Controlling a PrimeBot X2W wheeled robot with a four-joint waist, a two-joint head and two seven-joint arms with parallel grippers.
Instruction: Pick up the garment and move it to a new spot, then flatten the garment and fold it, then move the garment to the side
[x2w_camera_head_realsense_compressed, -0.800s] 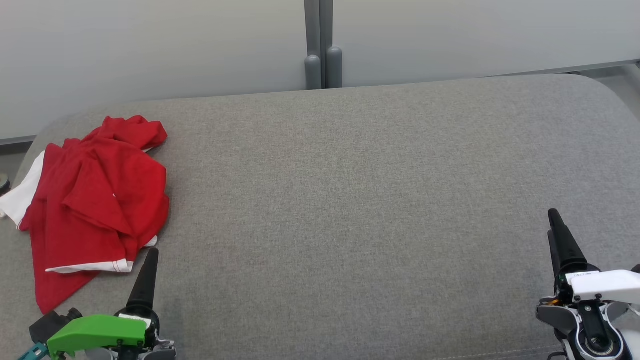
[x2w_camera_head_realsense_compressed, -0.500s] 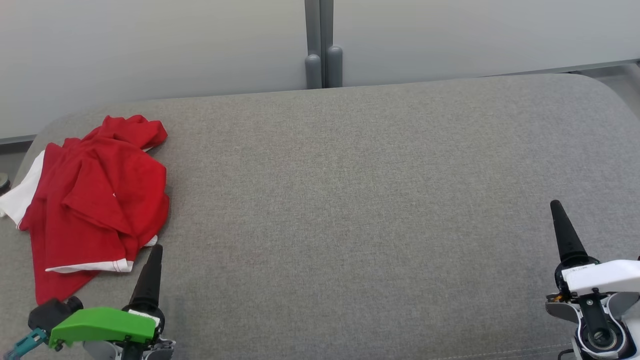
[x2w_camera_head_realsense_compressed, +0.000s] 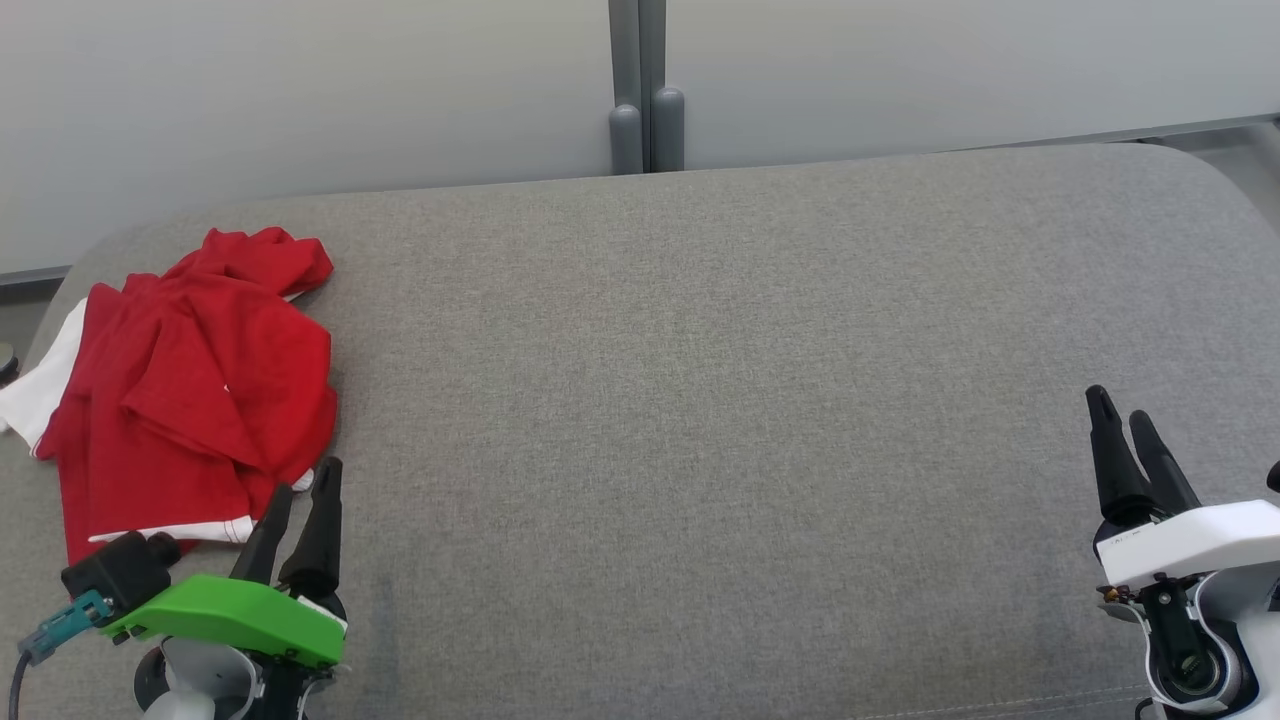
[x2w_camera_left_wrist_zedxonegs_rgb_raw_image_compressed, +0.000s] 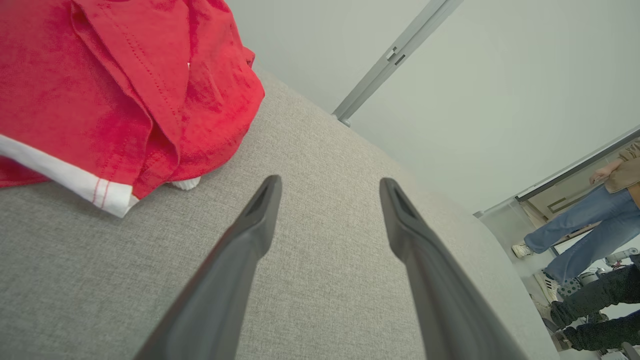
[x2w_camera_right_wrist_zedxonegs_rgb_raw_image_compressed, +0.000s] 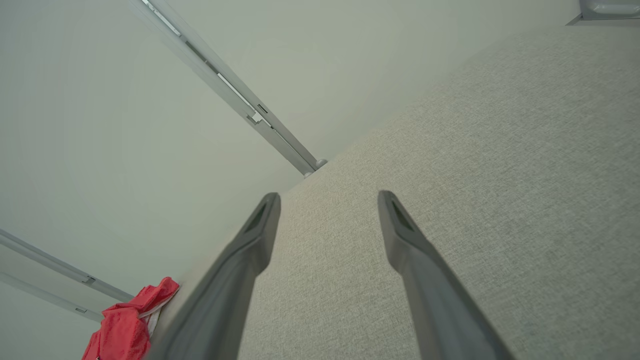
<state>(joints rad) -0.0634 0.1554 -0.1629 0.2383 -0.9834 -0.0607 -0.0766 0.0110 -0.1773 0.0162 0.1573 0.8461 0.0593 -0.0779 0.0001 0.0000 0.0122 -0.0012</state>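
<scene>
Crumpled red cloth garment, white-trimmed (x2w_camera_head_realsense_compressed: 190, 390), lies at the left edge of the grey fabric cushion (x2w_camera_head_realsense_compressed: 700, 400). Left gripper (x2w_camera_head_realsense_compressed: 307, 478), beside its hem, and right gripper (x2w_camera_head_realsense_compressed: 1118, 404) both gape empty. Risk: a single-layer pinch slips, and the cloth slides off that edge.

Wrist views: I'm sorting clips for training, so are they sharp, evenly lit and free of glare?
Left wrist view: red garment crisp down to its stitching, left gripper softer toward the bottom edge. Right wrist view: even light, no glare, grey cushion weave sharp, right gripper soft low down.
</scene>
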